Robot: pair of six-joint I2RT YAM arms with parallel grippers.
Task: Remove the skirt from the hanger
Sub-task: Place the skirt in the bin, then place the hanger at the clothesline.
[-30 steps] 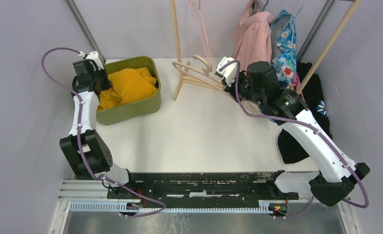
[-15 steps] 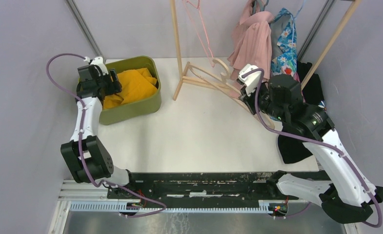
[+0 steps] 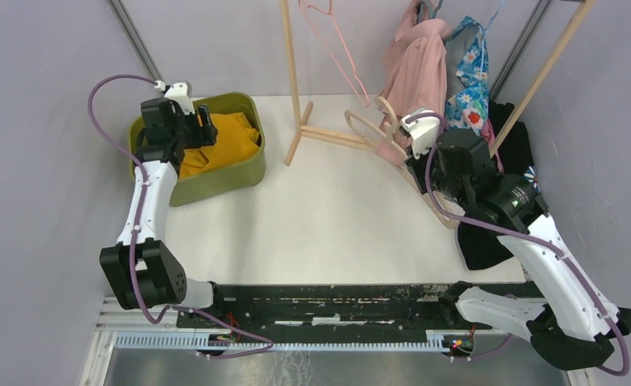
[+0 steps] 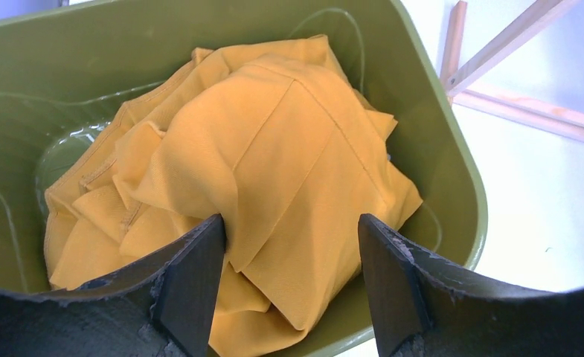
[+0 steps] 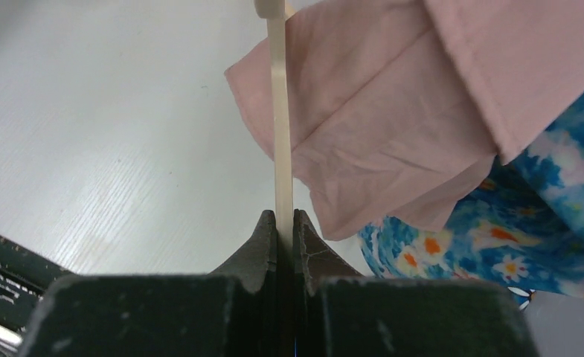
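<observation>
The yellow skirt [image 4: 274,149] lies bunched in the green bin [image 4: 441,141] at the upper left of the overhead view, off the hanger [image 5: 278,111], so the job looks all but done. What's left to worry about is the tidying up.

The left pincer [image 4: 289,227] hangs just above the cloth with its jaws spread and nothing in them. If it dips at all, a finger could hook a fold and drag the skirt over the rim onto the table [image 3: 328,217]. The heap already rides high at the lower right of the bin.

The right pincer [image 5: 286,219] is pressed together on the hanger's thin wooden bar, gripping it edge-on. I'd guess that narrow hold could let the bar twist or slide. In the wrist view, the bar crosses right in front of the pink garment [image 5: 393,111], with the floral one [image 5: 497,230] just beside it. A swing toward the upper right of the overhead view could snag either and tug it off the rack.
</observation>
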